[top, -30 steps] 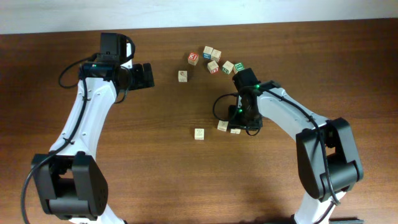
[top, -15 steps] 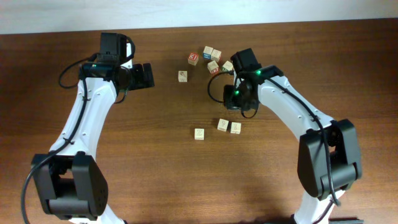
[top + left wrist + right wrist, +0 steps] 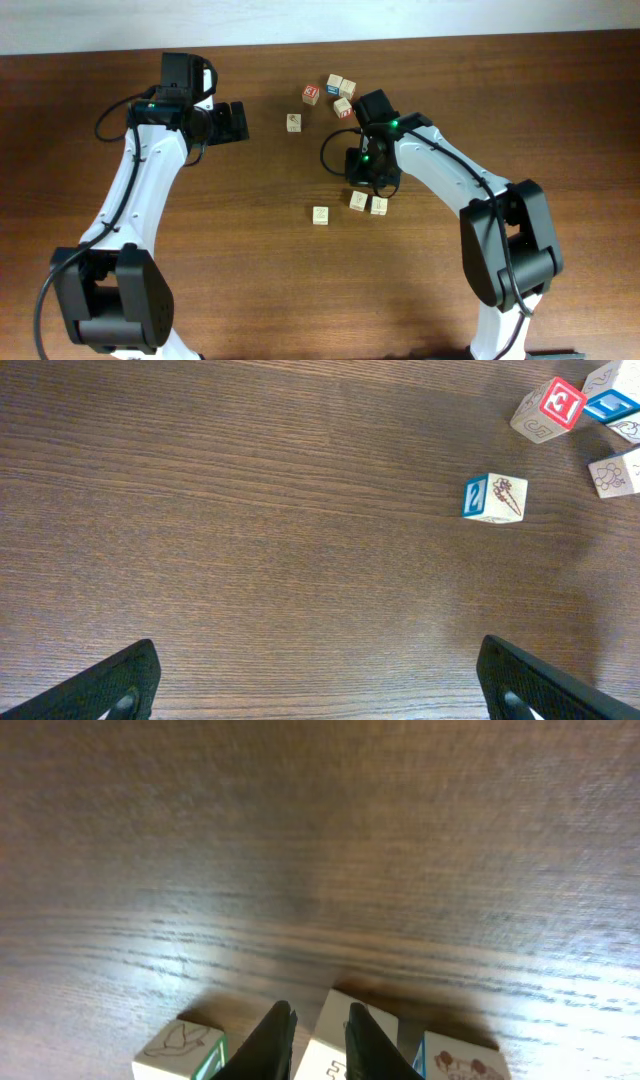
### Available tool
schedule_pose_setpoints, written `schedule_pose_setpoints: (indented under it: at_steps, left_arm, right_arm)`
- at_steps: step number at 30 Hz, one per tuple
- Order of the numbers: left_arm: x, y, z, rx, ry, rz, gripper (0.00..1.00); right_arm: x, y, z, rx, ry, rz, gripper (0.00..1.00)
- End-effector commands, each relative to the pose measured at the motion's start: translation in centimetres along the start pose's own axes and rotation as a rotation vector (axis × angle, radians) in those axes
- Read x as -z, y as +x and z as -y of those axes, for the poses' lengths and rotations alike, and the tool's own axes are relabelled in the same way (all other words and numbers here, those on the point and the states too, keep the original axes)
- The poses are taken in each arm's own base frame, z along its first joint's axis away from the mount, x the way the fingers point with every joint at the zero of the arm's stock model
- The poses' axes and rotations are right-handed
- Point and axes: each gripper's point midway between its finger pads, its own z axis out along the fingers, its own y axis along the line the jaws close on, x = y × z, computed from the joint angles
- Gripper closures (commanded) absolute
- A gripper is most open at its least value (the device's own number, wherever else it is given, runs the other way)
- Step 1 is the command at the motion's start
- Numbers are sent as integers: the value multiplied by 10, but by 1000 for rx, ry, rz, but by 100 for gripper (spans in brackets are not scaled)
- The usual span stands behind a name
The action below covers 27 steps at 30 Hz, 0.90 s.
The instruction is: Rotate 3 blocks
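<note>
Found the three pale blocks loose on the tabletop point(image 3: 200, 280) in a near row: left block point(image 3: 320, 214) apart, middle block point(image 3: 358, 200) and right block point(image 3: 379, 205) almost touching. Saw the right fingers point(image 3: 275, 1040) just far of that pair, drawn nearly together, gripping nothing visible; could not tell whether fully closed. Saw the left fingers point(image 3: 110, 685) spread wide and empty, well away at far left. Noted coloured blocks point(image 3: 310, 93) clustered farther back, no part of the job. Judged the turning somewhere midway; could not count finished turns.

A red-faced cube point(image 3: 562, 402) bears a white character — hard to tell which. The blue side of a lone cube point(image 3: 494, 498) carries a white mark resembling a 2. Other markings stay illegible.
</note>
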Motion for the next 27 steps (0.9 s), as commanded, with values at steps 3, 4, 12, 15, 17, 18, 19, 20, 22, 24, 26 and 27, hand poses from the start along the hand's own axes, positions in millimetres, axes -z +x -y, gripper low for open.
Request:
schedule_pose_setpoints:
  at_steps: [3,4,12,15,17,18,19,20,22,24,26,27]
  left_arm:
    - [0,-3,3,9,12,-1,1]
    - [0,-3,3,9,12,-1,1]
    - [0,-1,2,9,10,-8,1]
    - [0,-1,2,9,10,-7,1]
    - [0,-1,2,9,10,-8,0]
    - [0,-1,3,9,11,-8,0]
    - [0,0,5,7,24,-14,0]
    - [0,2,10,-13,53,-24,1]
    - [0,8,23,-44,124,-48,16]
    - [-1,19,36,-58,160,-91,38]
    - [-5,33,43,-73,160,-143,59]
    - [-8,44,47,-74,157,-181,69]
  right_arm:
    - [-8,12,-3,14,-27,-70,80]
    - [-8,13,-3,13,-26,-73,81]
    - [-7,20,0,36,-23,-107,80]
    - [3,10,-8,101,-36,-80,78]
    - [12,3,-13,126,-40,-65,76]
    - [22,-3,-13,127,-19,-53,75]
    - [28,-7,-13,128,0,-43,75]
    - [35,-10,-11,126,18,-36,75]
    - [49,-15,-7,107,25,-37,75]
    - [59,-18,2,76,34,-47,75]
    - [65,-17,14,42,45,-67,75]
    - [66,-16,21,24,50,-80,76]
